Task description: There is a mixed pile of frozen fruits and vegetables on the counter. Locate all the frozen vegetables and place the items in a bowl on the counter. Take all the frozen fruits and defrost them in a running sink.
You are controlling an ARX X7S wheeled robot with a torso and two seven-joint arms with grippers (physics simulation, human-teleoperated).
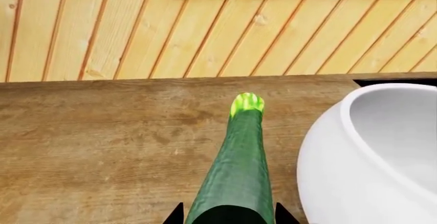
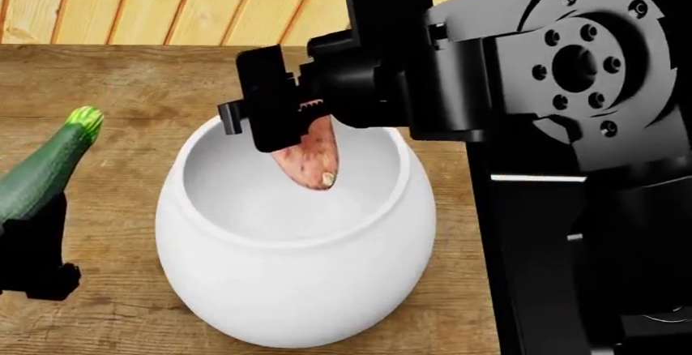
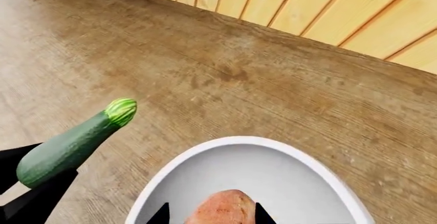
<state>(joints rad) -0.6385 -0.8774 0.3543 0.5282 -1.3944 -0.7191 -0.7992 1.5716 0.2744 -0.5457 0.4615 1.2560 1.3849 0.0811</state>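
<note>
Here the sweet potato (image 2: 313, 157) hangs point-down over the mouth of the bowl (image 2: 292, 290), its lower tip already below the rim line and nearer the back wall than the centre, pinched by its upper end in the right gripper (image 2: 284, 120), whose jaws are closed on it. The bowl itself looks bare inside: the head view and the right wrist view show only smooth white wall beneath the tuber, though the very bottom is hidden. The likeliest trouble is in the release. Let go from this height, the sweet potato would probably drop onto hard ceramic and could bounce or tip against the rim, and because it sits off-centre toward the back wall, a sideways nudge from the fingers as they part might flick it over the edge. The round-bellied bowl could also rock or slide on the counter (image 2: 108, 87) if the arm brushed its lip. Beside the bowl, on its left, the zucchini (image 2: 45, 164) is held tilted, pale stem end up and away, in the left gripper (image 1: 230, 217), whose fingers are clamped on its lower body. It is clear of the bowl but close to its flank, so swinging it in before the right arm clears risks the two arms or vegetables colliding above the opening.
</note>
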